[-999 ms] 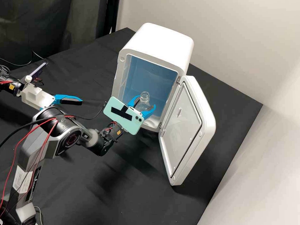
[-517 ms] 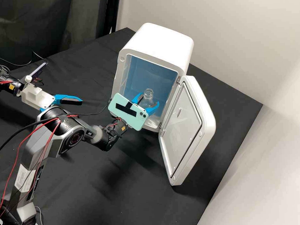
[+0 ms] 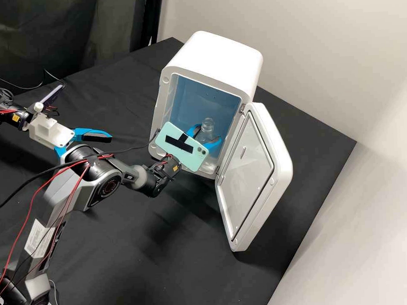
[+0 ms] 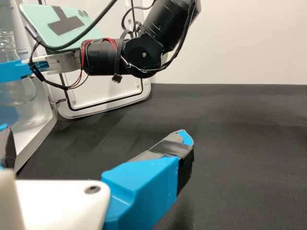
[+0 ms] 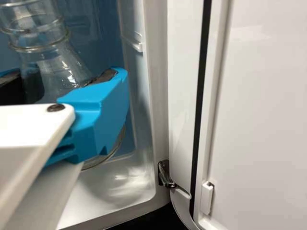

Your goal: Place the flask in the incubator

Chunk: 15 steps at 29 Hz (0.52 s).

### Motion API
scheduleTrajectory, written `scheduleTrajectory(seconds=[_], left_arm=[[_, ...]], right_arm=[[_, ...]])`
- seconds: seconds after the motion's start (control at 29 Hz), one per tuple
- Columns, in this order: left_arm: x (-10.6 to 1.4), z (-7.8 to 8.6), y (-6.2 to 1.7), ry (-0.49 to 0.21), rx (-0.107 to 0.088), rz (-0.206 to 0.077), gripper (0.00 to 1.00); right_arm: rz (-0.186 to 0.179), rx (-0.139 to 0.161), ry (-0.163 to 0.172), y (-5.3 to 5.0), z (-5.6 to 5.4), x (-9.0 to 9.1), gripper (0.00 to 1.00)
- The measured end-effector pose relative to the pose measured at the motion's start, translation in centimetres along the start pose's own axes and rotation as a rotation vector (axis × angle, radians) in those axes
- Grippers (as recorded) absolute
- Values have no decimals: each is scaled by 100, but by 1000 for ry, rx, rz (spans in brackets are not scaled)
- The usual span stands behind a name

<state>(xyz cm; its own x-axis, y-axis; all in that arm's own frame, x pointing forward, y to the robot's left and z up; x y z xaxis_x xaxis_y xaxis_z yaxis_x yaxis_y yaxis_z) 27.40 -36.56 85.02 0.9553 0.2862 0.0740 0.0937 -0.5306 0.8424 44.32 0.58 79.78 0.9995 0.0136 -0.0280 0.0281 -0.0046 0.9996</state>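
The flask (image 3: 207,125) is through the opening and inside the incubator (image 3: 213,62), upright in the blue chamber on the side nearest the hinge. The right gripper (image 3: 205,136) is in there with it, jaws clamped on the glass. In the right wrist view one blue finger (image 5: 96,115) presses against the flask's (image 5: 48,52) sloping body, below the neck and clear above the base.

Is the base on the incubator's floor? Too close to call: the glass hangs just over the white floor, and contact isn't clear.

The left gripper (image 3: 92,135) sits well apart from the incubator, out over the table (image 3: 126,245), jaws apart and holding nothing. The door (image 3: 254,172) hangs wide open beside the chamber.

So, by my reading, the carry is done and the flask is within the walls. What's left is to set it down, let go and draw the arm out past the door frame without knocking the glass over. The door would need closing if the job calls for it.
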Motion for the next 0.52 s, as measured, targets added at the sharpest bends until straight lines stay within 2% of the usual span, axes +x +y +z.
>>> scheduleTrajectory(seconds=[0.14,0.31,0.41,0.52], left_arm=[[0,0,0,0,0,0,100],[0,0,0,0,0,0,100],[0,0,0,0,0,0,100],[0,0,0,0,0,0,100]], right_arm=[[4,6,6,16,-17,16,0],[-11,9,17,30,-54,14,0],[0,7,24,77,-78,41,0],[6,3,15,154,-86,93,0]])
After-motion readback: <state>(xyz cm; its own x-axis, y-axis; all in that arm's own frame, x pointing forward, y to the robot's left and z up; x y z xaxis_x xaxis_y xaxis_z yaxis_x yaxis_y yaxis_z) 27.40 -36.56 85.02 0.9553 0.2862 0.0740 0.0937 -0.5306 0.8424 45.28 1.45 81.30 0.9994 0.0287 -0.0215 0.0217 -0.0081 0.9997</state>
